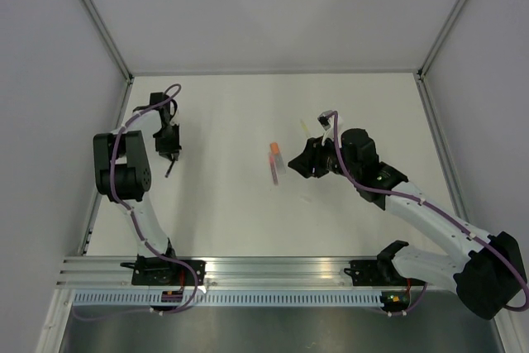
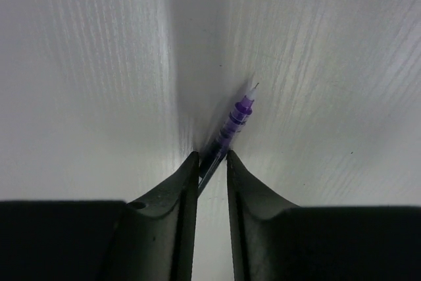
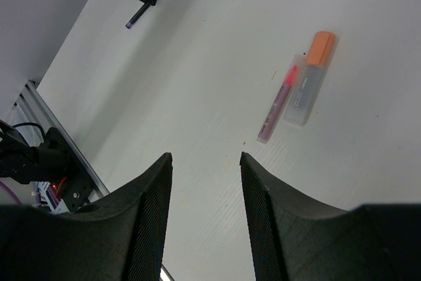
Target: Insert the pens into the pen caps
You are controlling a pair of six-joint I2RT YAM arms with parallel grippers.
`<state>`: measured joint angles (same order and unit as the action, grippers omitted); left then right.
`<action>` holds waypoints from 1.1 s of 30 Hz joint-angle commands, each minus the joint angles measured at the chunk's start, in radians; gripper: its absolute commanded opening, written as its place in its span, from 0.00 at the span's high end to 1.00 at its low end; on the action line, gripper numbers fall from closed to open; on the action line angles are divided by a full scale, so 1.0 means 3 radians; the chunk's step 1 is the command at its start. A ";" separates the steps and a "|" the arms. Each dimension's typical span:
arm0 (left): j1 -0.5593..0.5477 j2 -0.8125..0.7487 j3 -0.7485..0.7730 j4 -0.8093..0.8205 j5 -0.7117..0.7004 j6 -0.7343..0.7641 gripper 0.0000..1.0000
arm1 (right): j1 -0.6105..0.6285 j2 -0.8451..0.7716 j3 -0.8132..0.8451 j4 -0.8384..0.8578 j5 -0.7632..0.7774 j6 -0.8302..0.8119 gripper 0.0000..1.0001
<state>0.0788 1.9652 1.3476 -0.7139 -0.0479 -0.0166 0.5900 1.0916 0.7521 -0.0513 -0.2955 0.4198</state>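
Left tool (image 2: 212, 157): fingers set close on either side of the dark pen (image 2: 231, 126); whether they truly pinch it cannot be told
Dark pen, position: flat on the counter (image 1: 231, 113) near its left edge, slanted across the finger gap, purple front section and fine point beyond the fingertips
Right tool (image 3: 205, 157): spread, nothing between the fingers, above the counter's middle
Orange cap (image 3: 321, 47): seated on one end of a clear barrel (image 3: 302, 97), mid-counter
Pink pen (image 3: 276, 104): just beside the clear barrel, nearly parallel to it
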 commanded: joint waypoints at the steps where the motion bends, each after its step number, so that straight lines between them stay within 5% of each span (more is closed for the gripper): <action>1: -0.0099 0.0230 -0.0105 -0.0233 0.0144 0.0091 0.74 | 0.0002 -0.0090 -0.0027 0.0140 -0.0053 0.0032 0.49; 6: -0.0176 0.0270 -0.0095 -0.0284 0.0124 -0.0026 0.97 | 0.0002 -0.0095 -0.0022 0.0135 -0.0084 0.0048 0.49; 14: -0.0416 -0.0133 -0.0033 -0.0320 0.0323 -0.0240 0.98 | 0.0002 -0.0065 -0.0088 0.0375 -0.0155 0.0114 0.48; 18: -0.0569 -0.0689 -0.0191 -0.0147 0.0908 -0.0435 0.98 | 0.0002 -0.0054 -0.0185 0.0580 -0.0227 0.0206 0.48; 24: -0.0946 -0.1758 -0.0850 0.0675 0.2172 -0.0931 0.98 | 0.0002 -0.0085 -0.0497 0.1315 -0.0396 0.0574 0.48; 33: -0.1766 -0.2501 -0.1684 0.1817 0.2542 -0.1535 0.98 | 0.0058 -0.0172 -0.0937 0.2349 -0.0468 0.1116 0.48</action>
<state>-0.4244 1.2362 0.9009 -0.3344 0.6376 -0.3725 0.5949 1.0794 0.4854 0.4583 -0.4137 0.6861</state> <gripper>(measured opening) 0.059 0.524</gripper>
